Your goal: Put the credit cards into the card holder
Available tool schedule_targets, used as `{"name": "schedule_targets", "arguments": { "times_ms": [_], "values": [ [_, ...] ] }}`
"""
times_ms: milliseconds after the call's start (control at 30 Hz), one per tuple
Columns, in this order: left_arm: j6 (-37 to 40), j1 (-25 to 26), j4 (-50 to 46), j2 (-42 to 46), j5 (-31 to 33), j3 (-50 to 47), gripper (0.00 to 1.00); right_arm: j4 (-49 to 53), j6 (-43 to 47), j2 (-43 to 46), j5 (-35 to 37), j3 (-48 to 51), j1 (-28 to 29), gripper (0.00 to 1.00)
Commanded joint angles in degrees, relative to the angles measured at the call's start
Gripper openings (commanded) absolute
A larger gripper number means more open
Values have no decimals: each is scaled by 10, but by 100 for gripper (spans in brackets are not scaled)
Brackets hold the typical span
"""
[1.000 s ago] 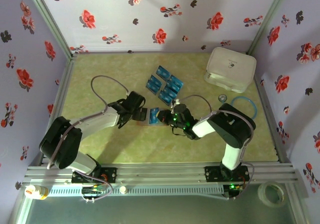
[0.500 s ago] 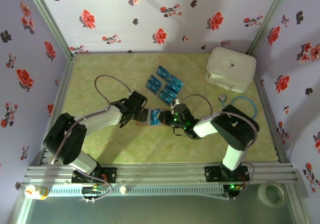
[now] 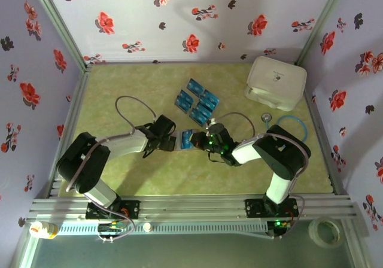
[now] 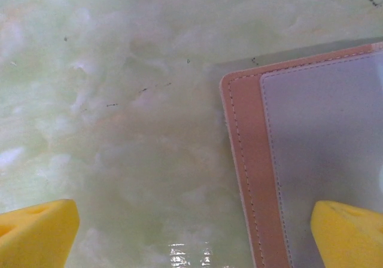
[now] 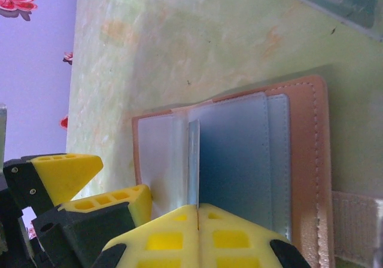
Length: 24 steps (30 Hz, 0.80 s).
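In the right wrist view the right gripper (image 5: 197, 220) sits at the bottom centre of the frame, its yellow fingers pressed together and pinching a blue card (image 5: 198, 160) by its near end. The card reaches up the frame over the card holder (image 5: 299, 160), which lies open on the green table (image 5: 197, 46) with its clear sleeves facing up. In the lower left of that view the left gripper (image 5: 102, 184) shows two yellow fingers beside the holder's left edge. The left wrist view shows those fingers (image 4: 37, 235) spread wide in the two bottom corners, holding nothing, with the right-hand one over the holder's clear pocket and its stitched brown edge running down the right half. Seen from above, the two grippers meet just below the middle of the frame, the holder between them. More blue cards (image 3: 196, 100) lie in a cluster just above, and a white box (image 3: 276, 82) stands at the upper right.
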<state>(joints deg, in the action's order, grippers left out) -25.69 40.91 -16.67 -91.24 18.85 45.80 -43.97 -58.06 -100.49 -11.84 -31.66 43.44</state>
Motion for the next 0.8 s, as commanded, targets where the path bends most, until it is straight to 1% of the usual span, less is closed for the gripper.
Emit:
{"name": "schedule_targets", "arguments": {
  "times_ms": [0, 267, 500, 767],
  "values": [
    [-27, 8, -7, -4, 1, -22, 100, 26, 23, 13, 4, 8, -11, 0],
    [-27, 13, -9, 5, 7, -18, 100, 46, 32, 31, -8, -4, -18, 0],
    [-8, 13, -36, 52, 10, 15, 100, 66, 40, 54, -19, -26, -18, 0],
    [-8, 13, -37, 63, 8, 10, 100, 59, 41, 49, -27, -43, -18, 0]
  ]
}}
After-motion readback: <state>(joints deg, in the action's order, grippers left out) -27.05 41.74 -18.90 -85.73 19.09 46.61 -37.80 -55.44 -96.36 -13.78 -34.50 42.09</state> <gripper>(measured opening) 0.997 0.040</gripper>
